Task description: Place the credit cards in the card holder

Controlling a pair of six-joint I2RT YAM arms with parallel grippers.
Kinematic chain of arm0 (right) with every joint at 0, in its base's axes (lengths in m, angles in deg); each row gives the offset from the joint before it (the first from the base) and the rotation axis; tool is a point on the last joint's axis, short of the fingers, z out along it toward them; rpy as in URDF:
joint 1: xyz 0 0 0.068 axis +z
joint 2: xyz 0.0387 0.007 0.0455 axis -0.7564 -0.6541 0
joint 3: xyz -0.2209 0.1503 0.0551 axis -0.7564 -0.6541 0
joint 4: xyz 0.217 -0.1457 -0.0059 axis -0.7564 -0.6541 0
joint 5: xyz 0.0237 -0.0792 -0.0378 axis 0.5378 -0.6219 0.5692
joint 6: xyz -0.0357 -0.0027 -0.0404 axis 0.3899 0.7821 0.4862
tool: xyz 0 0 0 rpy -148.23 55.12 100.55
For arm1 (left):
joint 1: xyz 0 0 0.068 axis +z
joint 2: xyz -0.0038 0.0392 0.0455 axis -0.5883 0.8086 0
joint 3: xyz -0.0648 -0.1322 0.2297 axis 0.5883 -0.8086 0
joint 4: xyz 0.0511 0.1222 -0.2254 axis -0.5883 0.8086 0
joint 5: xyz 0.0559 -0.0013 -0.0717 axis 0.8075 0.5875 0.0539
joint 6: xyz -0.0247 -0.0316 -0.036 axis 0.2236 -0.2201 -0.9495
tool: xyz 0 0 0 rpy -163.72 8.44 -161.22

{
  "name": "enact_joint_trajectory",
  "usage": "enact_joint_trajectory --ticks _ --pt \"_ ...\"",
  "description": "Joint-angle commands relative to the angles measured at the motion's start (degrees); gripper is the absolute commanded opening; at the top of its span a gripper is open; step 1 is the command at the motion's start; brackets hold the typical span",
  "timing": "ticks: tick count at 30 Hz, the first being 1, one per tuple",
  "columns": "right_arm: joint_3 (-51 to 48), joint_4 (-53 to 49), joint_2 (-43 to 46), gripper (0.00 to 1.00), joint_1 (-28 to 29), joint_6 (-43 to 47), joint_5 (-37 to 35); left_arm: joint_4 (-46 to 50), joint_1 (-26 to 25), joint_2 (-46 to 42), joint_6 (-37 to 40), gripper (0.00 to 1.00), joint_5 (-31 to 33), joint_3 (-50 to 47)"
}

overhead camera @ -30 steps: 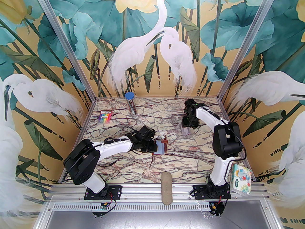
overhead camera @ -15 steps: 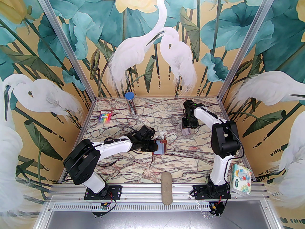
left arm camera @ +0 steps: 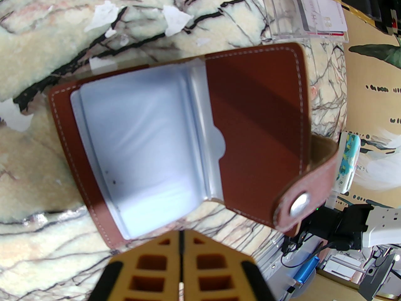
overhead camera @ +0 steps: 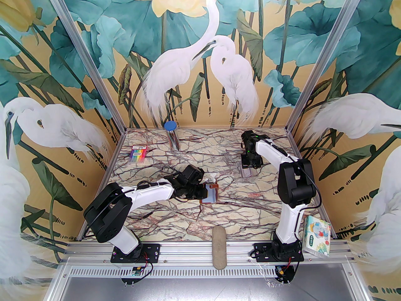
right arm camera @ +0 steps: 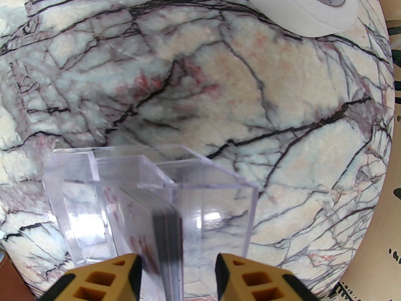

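Note:
The card holder is a reddish-brown leather wallet lying open on the marble table, with pale bluish sleeves and a snap tab. In the top view the card holder sits mid-table. My left gripper is shut, empty, just short of its near edge. The credit cards stand upright as a stack in a clear acrylic box, whitish with red print and dark edges. My right gripper is open and straddles the stack, with a gap on the right side. From above, the right gripper hangs over the box.
A white tape roll lies beyond the box. A rainbow pen pack and a blue-capped tube sit at the back left. A crumpled clear wrapper lies by the holder. There is a tissue packet at the front right and a grey oblong pad at the front edge.
The right gripper has shifted slightly over the clear box and its jaws have narrowed a little. The left arm and the card holder have not moved.

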Motion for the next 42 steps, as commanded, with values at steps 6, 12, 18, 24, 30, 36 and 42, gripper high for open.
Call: enact_joint_trajectory --ticks 6,12,18,24,30,36,42 --pt "1.42 -1.86 1.46 0.40 -0.03 0.53 -2.98 -0.39 0.22 1.37 -0.01 0.09 -1.18 0.23" --pt "1.87 -2.23 1.55 0.32 0.03 0.51 -2.87 -0.48 0.26 1.76 -0.01 0.09 -1.36 0.42" --pt "2.28 -2.76 1.76 0.26 0.05 0.62 -2.97 -0.65 0.22 1.49 -0.01 0.09 -1.63 0.31" --pt "2.12 -2.98 2.17 0.21 0.03 0.63 -2.90 -0.75 0.13 1.84 -0.01 0.09 -1.79 0.21" --pt "2.47 -3.51 2.54 0.14 0.03 0.62 -2.78 -0.94 0.17 1.84 -0.10 0.09 -1.90 0.16" --pt "2.67 -3.57 3.23 0.07 0.03 0.44 -0.88 -1.09 0.05 1.84 -0.18 0.09 -2.05 0.06" --pt "2.70 -3.51 3.79 0.02 0.04 0.42 0.59 -1.34 -0.05 2.00 -0.27 0.09 -2.06 0.02"
